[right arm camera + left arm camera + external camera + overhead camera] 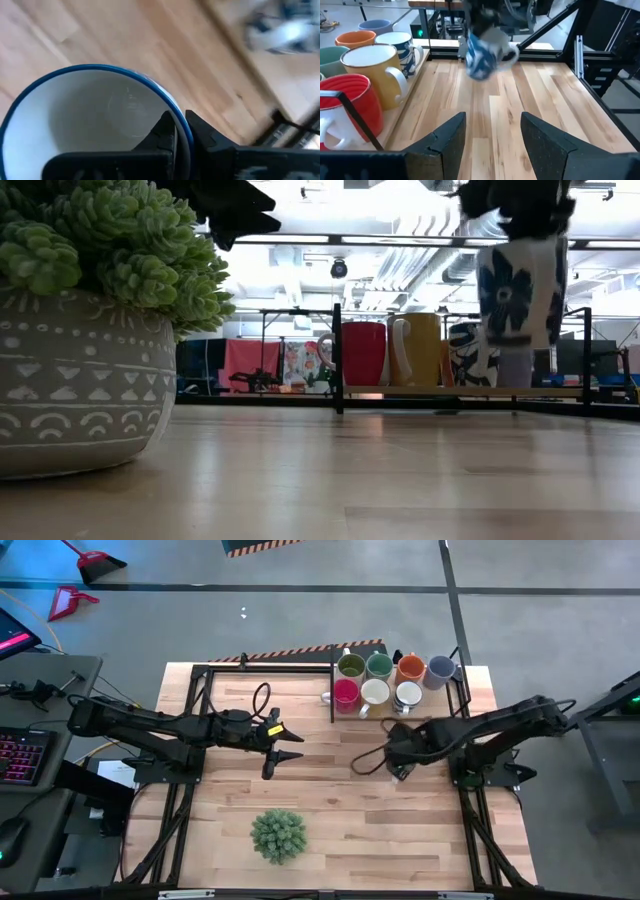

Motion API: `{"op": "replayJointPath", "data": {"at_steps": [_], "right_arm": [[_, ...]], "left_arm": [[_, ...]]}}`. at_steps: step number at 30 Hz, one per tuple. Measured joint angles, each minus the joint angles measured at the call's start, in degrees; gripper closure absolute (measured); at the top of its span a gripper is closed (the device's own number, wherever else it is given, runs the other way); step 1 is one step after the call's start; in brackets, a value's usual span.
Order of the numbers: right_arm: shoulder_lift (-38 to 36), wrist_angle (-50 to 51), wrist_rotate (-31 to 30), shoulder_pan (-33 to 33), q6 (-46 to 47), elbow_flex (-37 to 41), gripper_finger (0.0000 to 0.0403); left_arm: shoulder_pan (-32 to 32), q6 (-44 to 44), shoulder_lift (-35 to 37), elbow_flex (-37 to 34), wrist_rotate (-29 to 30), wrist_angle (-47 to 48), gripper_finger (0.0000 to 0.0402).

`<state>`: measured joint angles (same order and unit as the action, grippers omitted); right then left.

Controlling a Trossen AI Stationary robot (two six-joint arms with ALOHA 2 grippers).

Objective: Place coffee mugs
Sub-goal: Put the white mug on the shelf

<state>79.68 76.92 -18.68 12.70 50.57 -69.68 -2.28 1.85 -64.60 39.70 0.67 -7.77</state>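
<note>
My right gripper (397, 756) is shut on a white mug with blue flowers (515, 290), held above the table's middle right, in front of the rack. It also shows in the left wrist view (482, 52). Seven mugs stand on their bases on the rack at the far right: olive (351, 666), teal (379, 665), orange (411, 667), blue-grey (440, 670), red (346, 692), mustard yellow and white with blue (407, 695). My left gripper (285, 745) is open and empty over the table's middle, its fingers (445, 142) pointing toward the held mug. My right gripper pinches the mug's blue rim (184, 131), one finger inside the mug (165, 134) and one outside (202, 135). The fingers come from above, pointing down. The mug hangs below them, roughly upright, open end up, lifted clear of the table (515, 370).
A black-framed rack (333, 690) holds the mugs at the table's far right. A spiky green plant in a grey patterned pot (277, 835) stands near the front edge, left of middle, and fills the low view's left (80, 370). Bare wood lies between the arms.
</note>
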Motion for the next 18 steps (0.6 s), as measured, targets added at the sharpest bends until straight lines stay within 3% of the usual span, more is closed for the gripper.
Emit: {"op": "replayJointPath", "data": {"at_steps": [9,18], "right_arm": [[-12.06,10.64,-5.25,0.75,7.48,-0.73,0.0403],[-22.71,13.24,-8.18,-5.97,1.26,-0.73,0.0403]], "left_arm": [[0.00,-0.02,0.00,0.00,0.00,0.41,0.0222],[0.00,0.46,-0.02,0.00,0.00,0.32,0.0222]]}}
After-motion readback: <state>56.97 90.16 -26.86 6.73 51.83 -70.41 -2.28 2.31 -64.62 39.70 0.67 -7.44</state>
